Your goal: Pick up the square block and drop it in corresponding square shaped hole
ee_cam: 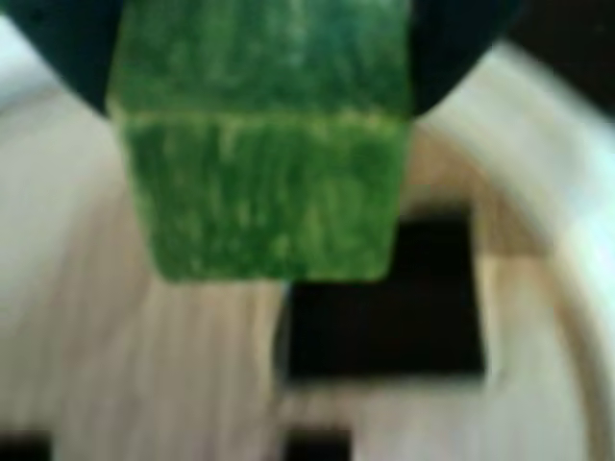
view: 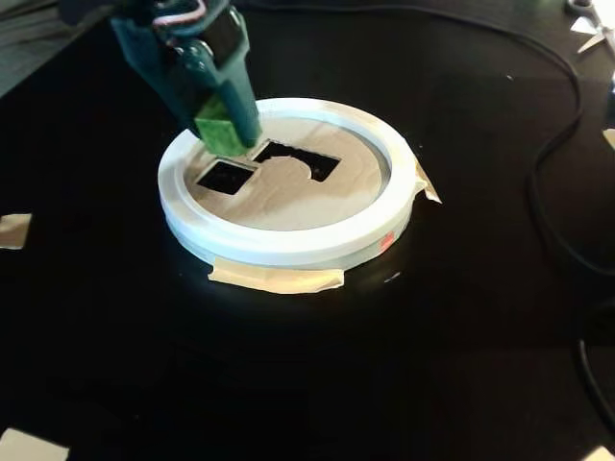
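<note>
My gripper (view: 224, 123) is shut on a green square block (view: 219, 135) and holds it just above the round shape sorter. The sorter has a white ring (view: 288, 252) around a wooden lid (view: 288, 206). The block hangs over the lid's far left part, just behind the square hole (view: 227, 177). In the wrist view the gripper (ee_cam: 259, 106) has its dark fingers (ee_cam: 67, 48) on both sides of the block (ee_cam: 259, 192). The square hole (ee_cam: 384, 307) lies below and to the right of the block's lower edge.
A second, notched hole (view: 298, 160) sits right of the square one. Masking tape (view: 279, 279) fixes the ring to the black table. A black cable (view: 548, 173) runs along the right side. Tape scraps (view: 14, 230) lie at the left edge.
</note>
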You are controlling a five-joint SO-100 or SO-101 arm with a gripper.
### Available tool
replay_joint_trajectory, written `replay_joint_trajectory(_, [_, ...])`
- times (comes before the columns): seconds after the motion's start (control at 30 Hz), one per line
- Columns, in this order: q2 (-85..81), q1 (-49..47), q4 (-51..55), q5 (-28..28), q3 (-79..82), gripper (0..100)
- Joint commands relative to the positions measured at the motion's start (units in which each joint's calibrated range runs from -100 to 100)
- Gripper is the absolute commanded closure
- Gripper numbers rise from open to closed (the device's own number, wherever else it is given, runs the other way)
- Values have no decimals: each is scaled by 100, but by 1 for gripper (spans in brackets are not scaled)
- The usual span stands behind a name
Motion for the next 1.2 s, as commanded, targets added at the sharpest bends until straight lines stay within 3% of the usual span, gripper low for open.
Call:
replay_joint_trajectory(0.0, [191,-321,-247,-49,-44,66])
replay_joint_trajectory(0.6, [791,-284,-257,-44,-126,66])
replay_joint_trajectory(0.7, [773,-259,-257,-44,-126,52])
replay_joint_trajectory(0.77, [746,-284,-247,-44,-126,36])
replay_joint_trajectory(0.8, [702,-321,-247,-44,-126,22])
replay_joint_trajectory(0.9, [684,-333,-237,-44,-126,7])
replay_joint_trajectory(1.17, [-320,-346,-16,-34,-34,5])
